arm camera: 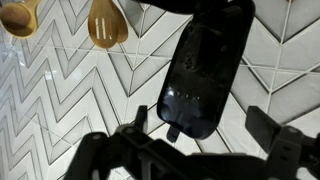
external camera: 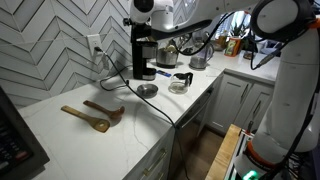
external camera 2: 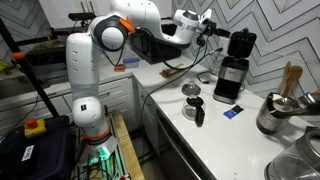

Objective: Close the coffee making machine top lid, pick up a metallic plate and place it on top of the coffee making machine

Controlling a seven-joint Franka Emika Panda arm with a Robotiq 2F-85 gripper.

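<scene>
Nearest, the small round silver metallic plate [external camera: 147, 90] lies on the white counter [external camera: 60, 130], a clear glass carafe [external camera: 180, 82] beside it, contents unclear. Farther back my hand [arm camera: 198, 125], spread and empty, faces the flat black top lid [arm camera: 205, 70] of the tall black coffee making machine [external camera: 143, 55]. I judge lid-closing in hand: next, push it down.

Both exterior views are evenly lit by diffuse indoor light. The white table [external camera: 60, 125] reflects brightly, close to overexposure. The wooden spoons [external camera: 92, 113] cast only short, soft shadows. Fine detail is soft throughout. A green indicator glow [external camera 2: 100, 155] shows at the arm's base.

In the wrist view, the tiled wall [arm camera: 60, 100] is sharp. The coffee making machine [arm camera: 205, 70] is dark, with small specular highlights. The gripper [arm camera: 197, 135] is a blurred, underexposed silhouette along the bottom edge.
</scene>
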